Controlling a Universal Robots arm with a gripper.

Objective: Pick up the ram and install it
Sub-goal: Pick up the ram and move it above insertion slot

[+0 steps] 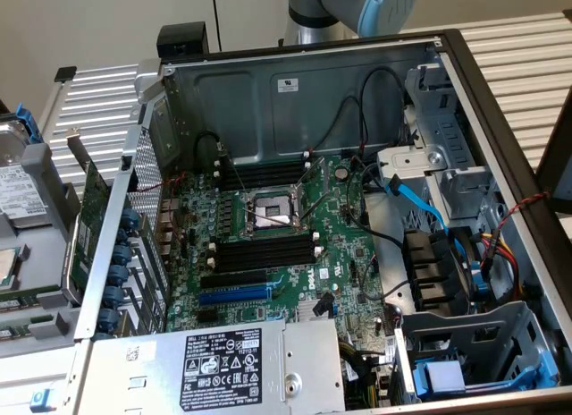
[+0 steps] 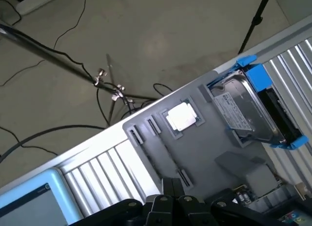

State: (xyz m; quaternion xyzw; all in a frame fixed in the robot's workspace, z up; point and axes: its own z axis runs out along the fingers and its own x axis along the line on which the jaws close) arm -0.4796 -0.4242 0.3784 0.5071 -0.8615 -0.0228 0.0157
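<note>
The open computer case point(image 1: 465, 66) lies on the table with its motherboard point(image 1: 295, 272) facing up. Black memory slots with white end clips run above point(image 1: 264, 175) and below point(image 1: 265, 251) the CPU socket point(image 1: 271, 209), and they look empty. At the exterior view's lower left, a thin green strip that seems to be the ram point(image 1: 20, 300) lies in a grey tray point(image 1: 54, 300). My arm point(image 1: 357, 8) hangs behind the case at the top. In the wrist view my gripper point(image 2: 171, 186) is shut, hovering over the grey tray point(image 2: 204, 143), with nothing visible between its fingers.
The tray also holds a hard drive in blue brackets point(image 2: 251, 109) and a CPU chip point(image 2: 181, 116). A green expansion card point(image 1: 89, 218) stands against the case's outer wall. A power supply point(image 1: 223, 366), cables and drive cages point(image 1: 465, 361) crowd the case's near and right sides.
</note>
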